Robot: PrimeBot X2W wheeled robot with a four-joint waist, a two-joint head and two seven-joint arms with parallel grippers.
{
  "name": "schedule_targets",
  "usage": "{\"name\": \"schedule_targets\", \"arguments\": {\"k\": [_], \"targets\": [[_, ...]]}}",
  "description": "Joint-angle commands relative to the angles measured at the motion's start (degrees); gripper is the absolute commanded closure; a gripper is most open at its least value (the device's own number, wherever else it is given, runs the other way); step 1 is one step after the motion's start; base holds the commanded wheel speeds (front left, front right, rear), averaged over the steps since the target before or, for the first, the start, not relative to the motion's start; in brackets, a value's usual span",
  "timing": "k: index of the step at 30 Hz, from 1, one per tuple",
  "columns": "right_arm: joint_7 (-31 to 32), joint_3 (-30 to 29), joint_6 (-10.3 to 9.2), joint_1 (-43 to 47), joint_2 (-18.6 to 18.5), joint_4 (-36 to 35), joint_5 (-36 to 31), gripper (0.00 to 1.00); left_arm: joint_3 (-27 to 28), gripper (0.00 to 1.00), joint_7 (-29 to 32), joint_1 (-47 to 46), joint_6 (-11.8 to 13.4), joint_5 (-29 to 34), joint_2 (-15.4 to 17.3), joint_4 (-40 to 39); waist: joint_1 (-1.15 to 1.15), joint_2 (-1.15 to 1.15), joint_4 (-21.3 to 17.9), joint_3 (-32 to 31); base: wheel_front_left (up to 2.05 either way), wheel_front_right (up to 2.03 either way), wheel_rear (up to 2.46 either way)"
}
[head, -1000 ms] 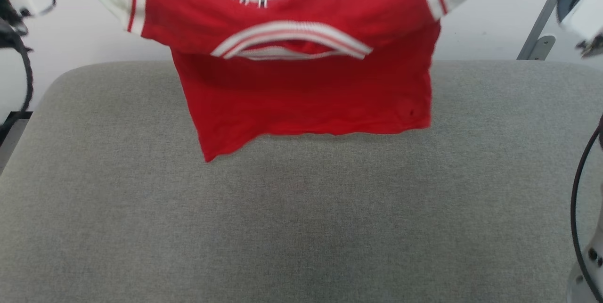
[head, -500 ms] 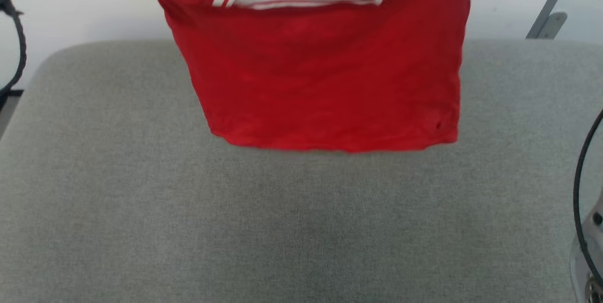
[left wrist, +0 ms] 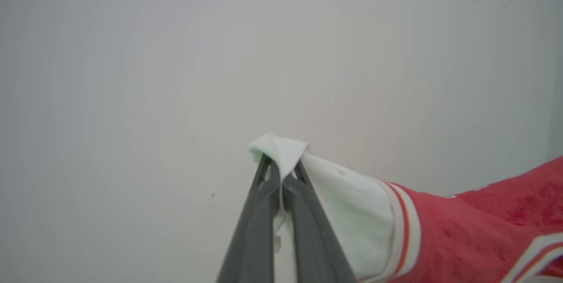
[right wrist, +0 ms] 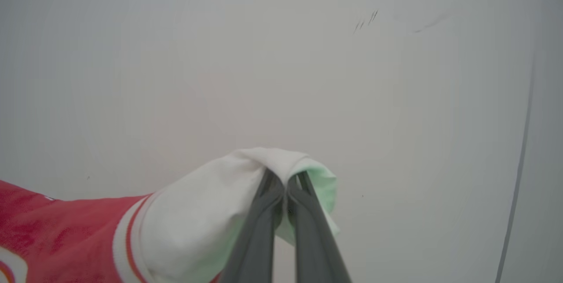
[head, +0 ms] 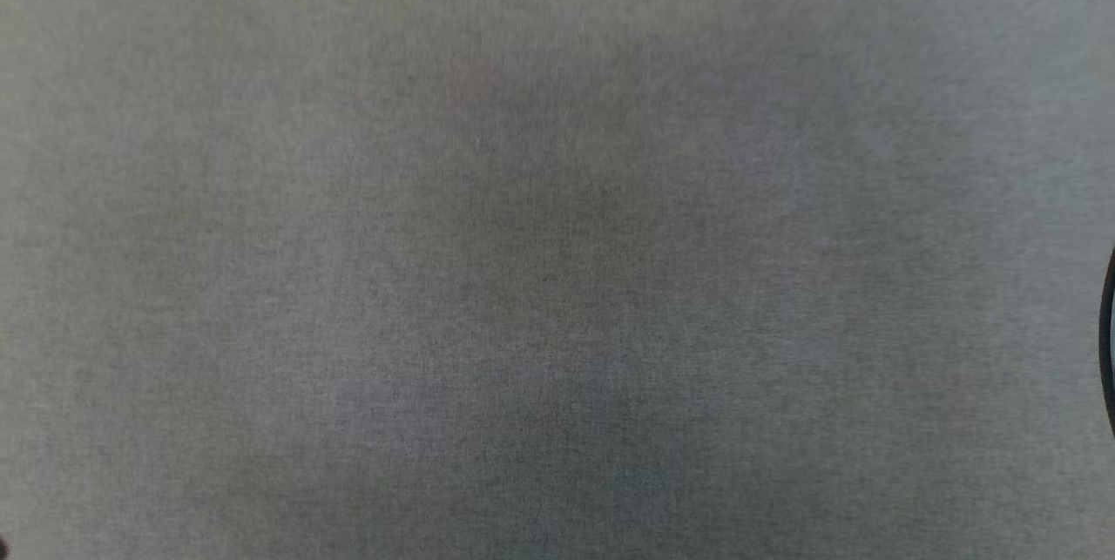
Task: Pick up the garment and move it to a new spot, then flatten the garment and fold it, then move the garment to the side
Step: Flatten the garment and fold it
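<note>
Gripping garment (left wrist: 462,230) by white sleeve tips: left tool (left wrist: 280,181) clenched on one, right tool (right wrist: 285,186) clenched on other. Stretched aloft before pale wall (left wrist: 132,76); red hem sliver at head view's top edge; broad grey bench (head: 557,281) open below

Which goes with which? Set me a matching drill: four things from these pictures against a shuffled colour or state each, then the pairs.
Things:
1. left gripper
2. garment
3. padded surface
4. wall

Colour or state:
a. grey woven fabric
b. shut on a white sleeve
c. plain and pale, behind the gripper
d. red body with striped trim, held up

Pairs: 1-b, 2-d, 3-a, 4-c
</note>
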Motion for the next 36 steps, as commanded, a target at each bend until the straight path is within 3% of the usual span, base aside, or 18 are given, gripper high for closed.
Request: {"name": "schedule_targets", "arguments": {"k": [1, 3, 7, 15, 24, 28, 36], "targets": [[-3.1, 0.4, 0.0, -1.7, 0.1, 1.9, -2.0, 1.0, -0.1, 1.0, -4.3, -1.5, -0.8, 1.2, -0.4, 1.1, 0.0, 0.0, 0.5, 2.7, 0.0, 0.0, 0.0], [-5.0, 1.0, 0.0, -2.5, 0.4, 5.3, -3.1, 1.0, -0.9, 1.0, -8.5, -1.8, -1.6, 2.3, -1.0, 3.6, 0.0, 0.0, 0.8, 3.6, 0.0, 0.0, 0.0], [-4.8, 3.3, 0.0, -1.1, 0.5, 10.9, -1.9, 1.0, -3.1, 1.0, -11.1, 0.8, -2.6, 2.5, -2.4, 9.3, 0.0, 0.0, 1.4, 4.7, 0.0, 0.0, 0.0], [4.0, 9.9, 0.0, 9.4, 0.6, 15.2, 8.7, 1.0, -7.4, 1.0, -4.7, 10.7, -3.0, -1.3, -4.7, 19.8, 0.0, 0.0, 2.2, 4.8, 0.0, 0.0, 0.0], [17.5, 12.8, 0.0, 21.8, -2.7, 7.4, 21.1, 1.0, -11.1, 1.0, 9.5, 20.7, -3.1, -6.5, -5.7, 21.5, 0.0, 0.0, 2.6, 2.0, 0.0, 0.0, 0.0], [24.1, 13.5, 0.0, 29.2, -5.5, 0.2, 24.8, 1.0, -12.4, 1.0, 15.2, 26.0, -3.1, -9.4, -3.8, 18.9, 0.0, 0.0, 2.5, -0.4, 0.0, 0.0, 0.0], [39.1, 10.2, 0.0, 45.9, -10.0, -14.7, 27.9, 1.0, -12.9, 1.0, 20.5, 37.1, -2.3, -13.3, 0.6, 9.9, 0.0, 0.0, 2.7, -4.8, 0.0, 0.0, 0.0]]}}
